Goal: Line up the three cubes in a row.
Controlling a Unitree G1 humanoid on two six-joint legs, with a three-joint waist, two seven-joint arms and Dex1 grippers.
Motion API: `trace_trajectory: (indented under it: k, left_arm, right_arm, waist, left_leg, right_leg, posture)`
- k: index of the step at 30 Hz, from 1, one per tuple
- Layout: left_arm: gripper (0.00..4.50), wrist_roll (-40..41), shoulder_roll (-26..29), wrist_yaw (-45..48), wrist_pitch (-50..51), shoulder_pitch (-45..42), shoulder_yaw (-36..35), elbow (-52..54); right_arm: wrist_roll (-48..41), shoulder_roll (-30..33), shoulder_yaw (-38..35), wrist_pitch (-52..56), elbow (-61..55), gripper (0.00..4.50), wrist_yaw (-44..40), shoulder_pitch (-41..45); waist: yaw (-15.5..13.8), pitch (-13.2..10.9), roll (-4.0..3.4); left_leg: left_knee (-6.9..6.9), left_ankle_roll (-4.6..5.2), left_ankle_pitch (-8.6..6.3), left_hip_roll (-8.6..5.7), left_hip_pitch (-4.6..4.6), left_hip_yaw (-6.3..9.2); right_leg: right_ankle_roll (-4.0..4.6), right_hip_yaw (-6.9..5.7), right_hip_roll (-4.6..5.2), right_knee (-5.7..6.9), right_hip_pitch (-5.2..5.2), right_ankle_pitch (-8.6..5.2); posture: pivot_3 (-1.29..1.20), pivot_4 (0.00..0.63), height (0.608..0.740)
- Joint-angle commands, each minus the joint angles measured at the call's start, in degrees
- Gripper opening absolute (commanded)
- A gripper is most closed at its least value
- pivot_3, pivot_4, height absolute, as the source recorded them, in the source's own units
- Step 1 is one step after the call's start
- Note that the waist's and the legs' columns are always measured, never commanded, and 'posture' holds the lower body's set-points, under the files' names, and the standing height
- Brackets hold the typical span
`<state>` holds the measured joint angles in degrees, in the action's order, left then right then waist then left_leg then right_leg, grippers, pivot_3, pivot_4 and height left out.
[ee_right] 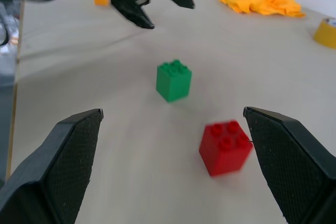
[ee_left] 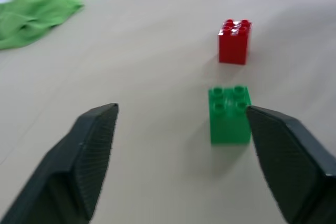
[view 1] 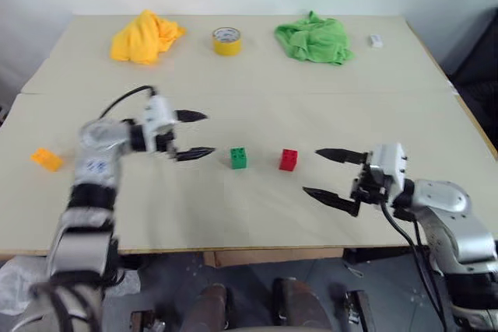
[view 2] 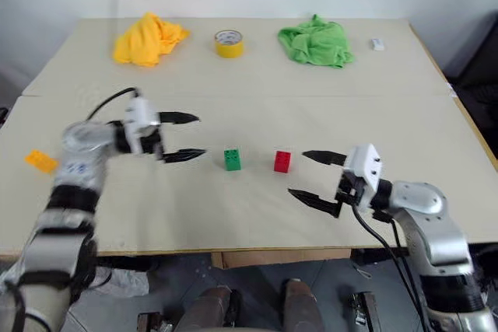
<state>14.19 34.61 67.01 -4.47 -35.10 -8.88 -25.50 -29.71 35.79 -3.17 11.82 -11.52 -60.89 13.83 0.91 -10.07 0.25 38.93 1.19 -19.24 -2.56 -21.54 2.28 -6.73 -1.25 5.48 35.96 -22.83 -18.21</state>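
green cube (view 1: pixel 238 158) and red cube (view 1: pixel 289 159) sit side by side mid-counter (view 1: pixel 257 91), orange-yellow cube (view 1: pixel 46 159) far left; left tool (view 1: pixel 191 134) and right tool (view 1: pixel 333 176) both spread wide, empty.

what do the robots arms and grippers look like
Both arms are silver-grey metal segments with black joints. Each ends in a white wrist block bearing the left gripper and right gripper, each with two black, tapered, pointed fingers with finely textured pads. A black cable loops along each forearm.

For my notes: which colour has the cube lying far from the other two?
Orange-yellow cube, clearest in the left eye view.
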Motion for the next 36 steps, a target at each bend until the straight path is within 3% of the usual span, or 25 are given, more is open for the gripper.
trace_trajectory:
  k: [1,7,13,16,19,26,32,36]
  left_arm:
    - [4.49,5.44,-0.34,-13.22,6.81,8.95,-10.56,17.04]
    - [4.49,7.33,-9.36,-36.00,9.95,30.44,-28.59,32.21]
    - [4.49,7.86,-17.98,-48.19,5.66,46.83,-40.54,30.99]
    - [4.49,10.74,-20.41,-49.05,5.59,52.57,-43.23,29.57]
    - [4.49,11.99,-20.48,-50.71,6.16,52.45,-42.32,30.20]
    - [4.49,11.09,-14.77,-54.10,10.85,46.13,-37.47,28.69]
    - [4.49,11.86,2.52,-45.59,14.49,31.57,-34.79,11.89]
    - [4.49,8.94,11.58,-38.53,11.20,23.30,-30.70,-4.53]
  right_arm:
    - [-0.47,-2.31,1.58,-0.28,0.05,4.50,0.22,3.81]
    - [0.15,-6.24,7.52,-0.77,-0.54,4.50,-2.29,9.33]
    - [-0.03,-7.00,10.62,-0.49,-2.15,4.50,-5.03,11.01]
    - [0.19,-6.35,10.40,-0.65,-2.15,4.50,-5.65,10.93]
    - [0.81,-5.95,9.70,-1.60,-1.49,4.50,-5.51,10.41]
    - [0.80,-5.64,9.05,-1.73,-1.32,4.50,-5.62,9.88]
    - [1.61,-5.62,8.80,-1.75,-1.43,4.50,-4.58,9.74]
    - [2.07,-5.36,8.26,-1.57,-1.45,4.50,-3.84,9.66]
  waist:
    - [-0.38,-0.01,-0.01]
    - [-0.97,0.01,-0.04]
    - [-1.37,0.02,0.01]
    - [-1.03,0.02,0.01]
    - [-2.12,0.02,0.05]
    - [-2.20,0.04,0.06]
    - [-1.75,0.05,0.09]
    - [-0.67,0.04,0.06]
  left_leg:
    - [0.03,0.00,0.00,0.00,0.00,0.03]
    - [0.06,0.02,-0.06,-0.06,0.05,0.12]
    - [0.09,0.02,-0.11,-0.07,0.09,0.15]
    - [0.04,0.05,-0.23,-0.05,0.16,0.11]
    - [0.05,0.05,-0.25,-0.03,0.17,0.17]
    - [0.02,0.01,-0.31,-0.04,0.25,0.18]
    - [-0.02,-0.12,-0.31,0.03,0.25,0.18]
    - [-0.12,-0.11,-0.32,0.00,0.29,0.13]
  right_leg:
    - [0.01,0.01,0.01,0.03,0.00,-0.01]
    - [0.02,0.06,0.04,0.00,0.11,-0.01]
    - [0.04,0.02,0.04,-0.20,0.19,-0.02]
    - [0.10,0.05,0.03,-0.30,0.22,-0.05]
    - [0.13,-0.01,0.05,-0.35,0.29,-0.07]
    - [0.16,0.03,0.07,-0.30,0.31,-0.08]
    - [0.31,-0.04,-0.03,-0.10,0.18,-0.16]
    - [0.31,-0.02,-0.02,0.01,0.15,-0.16]
  posture:
    - [0.00,0.150,0.740]
    - [0.00,0.150,0.740]
    - [0.00,0.150,0.740]
    - [0.00,0.150,0.740]
    - [0.00,0.150,0.740]
    - [0.00,0.150,0.740]
    - [0.00,0.150,0.740]
    - [0.00,0.150,0.740]
